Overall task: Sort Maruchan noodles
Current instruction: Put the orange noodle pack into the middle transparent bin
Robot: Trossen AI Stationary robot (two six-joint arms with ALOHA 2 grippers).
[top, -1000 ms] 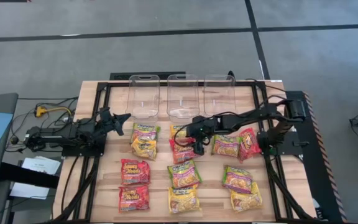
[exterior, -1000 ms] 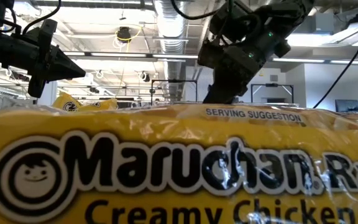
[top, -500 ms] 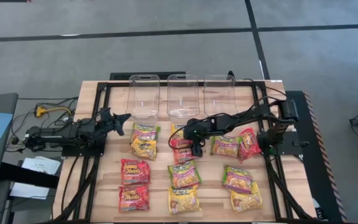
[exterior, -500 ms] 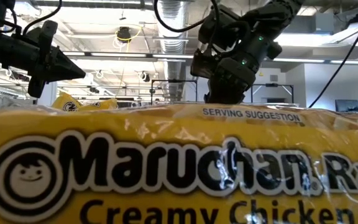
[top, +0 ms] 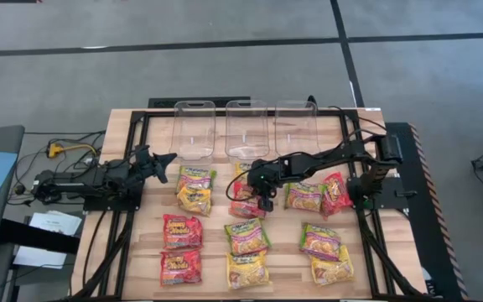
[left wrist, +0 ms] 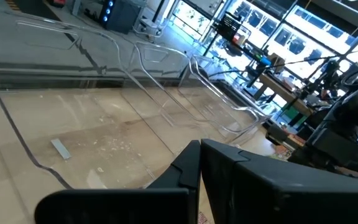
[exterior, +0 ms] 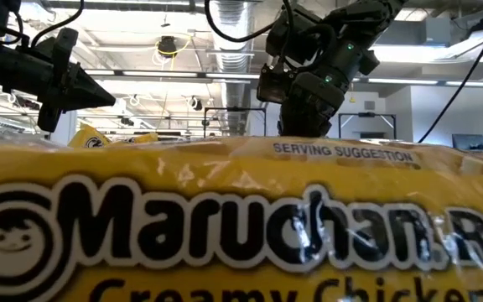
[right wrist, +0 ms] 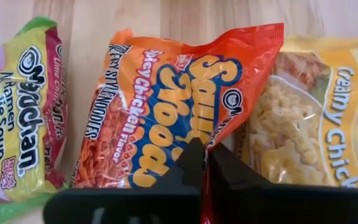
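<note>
Wooden table, red packet under right end effector

Bright even light, blurred foreground

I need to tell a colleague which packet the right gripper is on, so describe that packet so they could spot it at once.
Start at the middle clear bin at the table's far edge and come toward the near edge. Just below it, the right gripper is shut on a red-orange packet that partly overlaps a yellow Creamy Chicken packet. It reads Spicy Chicken Flavor.
</note>
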